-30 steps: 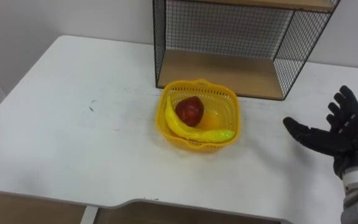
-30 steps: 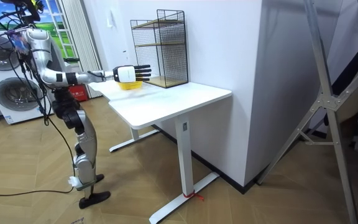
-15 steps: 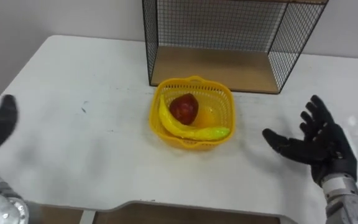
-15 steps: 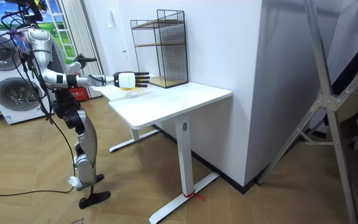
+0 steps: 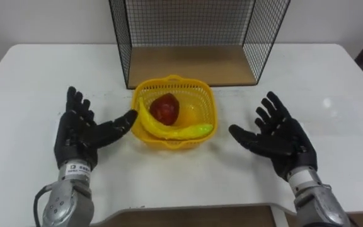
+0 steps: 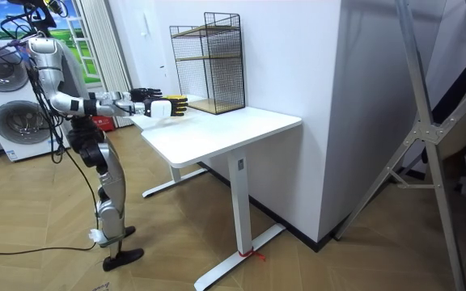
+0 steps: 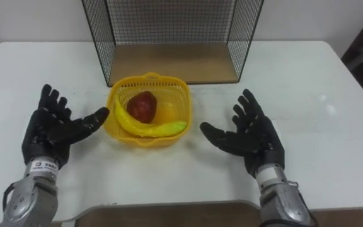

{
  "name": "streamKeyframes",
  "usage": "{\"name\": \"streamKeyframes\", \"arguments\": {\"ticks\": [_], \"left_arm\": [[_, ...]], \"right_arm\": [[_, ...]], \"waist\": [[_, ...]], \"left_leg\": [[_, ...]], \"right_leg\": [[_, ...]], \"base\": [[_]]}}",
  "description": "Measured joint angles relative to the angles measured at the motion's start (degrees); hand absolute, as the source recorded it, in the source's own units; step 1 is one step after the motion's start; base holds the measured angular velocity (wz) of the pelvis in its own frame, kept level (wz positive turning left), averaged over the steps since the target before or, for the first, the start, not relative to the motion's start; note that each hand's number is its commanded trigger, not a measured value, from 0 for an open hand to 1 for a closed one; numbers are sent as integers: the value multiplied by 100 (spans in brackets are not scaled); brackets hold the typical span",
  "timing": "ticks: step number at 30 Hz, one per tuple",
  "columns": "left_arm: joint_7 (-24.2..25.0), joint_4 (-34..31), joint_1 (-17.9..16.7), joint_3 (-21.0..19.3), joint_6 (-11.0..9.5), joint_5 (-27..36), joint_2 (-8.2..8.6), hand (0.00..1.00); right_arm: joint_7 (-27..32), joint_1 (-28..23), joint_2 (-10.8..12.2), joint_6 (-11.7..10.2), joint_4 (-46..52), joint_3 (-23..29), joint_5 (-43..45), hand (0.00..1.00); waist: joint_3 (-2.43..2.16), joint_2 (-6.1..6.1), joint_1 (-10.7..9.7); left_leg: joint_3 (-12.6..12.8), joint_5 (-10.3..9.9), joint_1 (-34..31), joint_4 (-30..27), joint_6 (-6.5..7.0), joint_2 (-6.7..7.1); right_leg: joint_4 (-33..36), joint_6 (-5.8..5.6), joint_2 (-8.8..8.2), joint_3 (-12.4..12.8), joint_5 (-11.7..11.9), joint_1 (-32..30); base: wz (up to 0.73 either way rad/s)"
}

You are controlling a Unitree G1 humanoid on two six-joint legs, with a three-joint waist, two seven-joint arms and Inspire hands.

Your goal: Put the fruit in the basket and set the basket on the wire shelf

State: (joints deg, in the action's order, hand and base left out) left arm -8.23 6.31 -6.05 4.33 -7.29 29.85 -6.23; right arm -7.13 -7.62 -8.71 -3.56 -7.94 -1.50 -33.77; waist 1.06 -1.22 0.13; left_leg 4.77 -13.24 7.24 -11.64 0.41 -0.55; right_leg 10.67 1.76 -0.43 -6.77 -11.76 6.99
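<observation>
A yellow plastic basket [image 5: 201, 100] stands on the white table [image 5: 33, 82] just in front of the black wire shelf [image 5: 194, 60]. Inside it lie a red apple [image 5: 164, 108], a yellow-green banana [image 5: 169, 129] and an orange fruit [image 5: 191, 113]. My left hand [image 5: 84, 133] is open at the basket's left side, thumb close to the rim, not touching as far as I can see. My right hand [image 5: 281, 137] is open at the basket's right, a short gap away. In the room view I stand at the table's long front side with both arms stretched toward the basket [image 6: 176, 103].
The shelf's wooden bottom board [image 5: 188, 64] lies bare right behind the basket. The table's front edge [image 5: 188, 208] runs just below my wrists. In the room view, washing machines [image 6: 10, 121] stand behind me.
My left hand has come up from the lower left to the basket's left side. The right hand moved inward toward the basket. The camera shifted, so the whole scene slid.
</observation>
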Motion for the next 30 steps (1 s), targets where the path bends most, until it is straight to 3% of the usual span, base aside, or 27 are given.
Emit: {"name": "streamKeyframes", "arguments": {"ticks": [6, 11, 21, 30], "left_arm": [[182, 326, 23, 378, 173, 52, 16, 0], [256, 403, 149, 374, 207, 117, 37, 0], [270, 398, 149, 381, 239, 97, 62, 0], [270, 426, 154, 394, 239, 112, 81, 0]], "right_arm": [[-43, 128, 31, -1, -109, -377, -390, 0], [-67, 239, 220, -1, -240, -407, -658, 0], [-60, 254, 259, -1, -263, -412, -1322, 0], [-62, 258, 261, 0, -287, -627, -1358, 0]], "waist": [[1, 34, -15], [2, 39, -25], [2, 37, -113], [-1, 35, -116]], "left_leg": [[130, 0, 75, 36, 0, -29], [150, 0, 41, 29, -1, -74], [231, 0, 51, 32, -1, -81], [295, 0, 54, 32, -1, -86]], "right_leg": [[11, 9, 36, 85, 7, 8], [12, 29, 62, 126, 28, -6], [10, 22, 64, 191, 41, -22], [19, 21, 63, 199, 50, -56]], "base": [[-9], [-1], [-3], [-2]]}}
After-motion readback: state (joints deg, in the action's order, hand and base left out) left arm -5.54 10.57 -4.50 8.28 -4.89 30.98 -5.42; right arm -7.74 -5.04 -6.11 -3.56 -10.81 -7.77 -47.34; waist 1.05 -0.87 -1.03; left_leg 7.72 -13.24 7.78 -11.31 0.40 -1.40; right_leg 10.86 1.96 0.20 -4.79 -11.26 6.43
